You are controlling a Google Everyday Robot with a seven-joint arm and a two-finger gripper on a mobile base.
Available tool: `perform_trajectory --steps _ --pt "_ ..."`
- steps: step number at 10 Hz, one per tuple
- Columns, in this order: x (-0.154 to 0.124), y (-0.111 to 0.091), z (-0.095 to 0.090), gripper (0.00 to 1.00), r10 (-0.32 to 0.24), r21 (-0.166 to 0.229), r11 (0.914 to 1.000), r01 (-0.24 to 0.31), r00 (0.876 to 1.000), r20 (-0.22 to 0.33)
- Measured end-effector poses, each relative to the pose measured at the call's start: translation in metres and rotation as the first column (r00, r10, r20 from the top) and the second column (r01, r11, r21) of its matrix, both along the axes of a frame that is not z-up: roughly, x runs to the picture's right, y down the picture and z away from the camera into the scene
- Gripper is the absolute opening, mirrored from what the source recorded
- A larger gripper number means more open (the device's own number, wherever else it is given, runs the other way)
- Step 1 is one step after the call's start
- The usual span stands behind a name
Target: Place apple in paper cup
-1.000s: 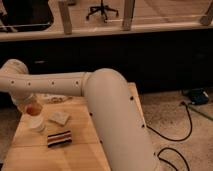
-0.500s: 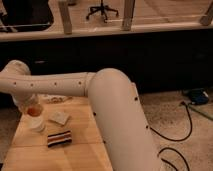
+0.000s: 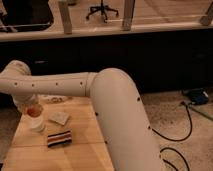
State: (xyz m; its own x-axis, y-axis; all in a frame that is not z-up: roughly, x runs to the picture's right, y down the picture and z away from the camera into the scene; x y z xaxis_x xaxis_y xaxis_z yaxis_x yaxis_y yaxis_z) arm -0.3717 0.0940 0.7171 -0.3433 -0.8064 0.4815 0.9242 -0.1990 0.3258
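Observation:
The apple [image 3: 34, 110], a small orange-red ball, sits right at the mouth of the white paper cup [image 3: 37, 125], which stands upright on the left part of the wooden table [image 3: 80, 150]. I cannot tell if the apple rests in the cup or is held just over it. My gripper [image 3: 27, 103] is at the end of the long white arm, directly above and touching the apple, at the table's far left. The wrist hides much of it.
A flat white-grey square block [image 3: 59, 118] lies just right of the cup. A striped black, white and red block [image 3: 59, 138] lies in front of it. Small items [image 3: 53, 99] sit at the table's back edge. Cables [image 3: 180, 135] run on the floor at right.
The gripper and apple have sunk slightly toward the cup's mouth. The cup and both blocks have not moved.

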Motion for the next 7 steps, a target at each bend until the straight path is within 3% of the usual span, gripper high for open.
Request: perform_trajectory --steps 7 --pt "-0.0060 -0.0051 -0.0040 0.80 -0.026 0.020 0.9995 0.026 1.000 0.011"
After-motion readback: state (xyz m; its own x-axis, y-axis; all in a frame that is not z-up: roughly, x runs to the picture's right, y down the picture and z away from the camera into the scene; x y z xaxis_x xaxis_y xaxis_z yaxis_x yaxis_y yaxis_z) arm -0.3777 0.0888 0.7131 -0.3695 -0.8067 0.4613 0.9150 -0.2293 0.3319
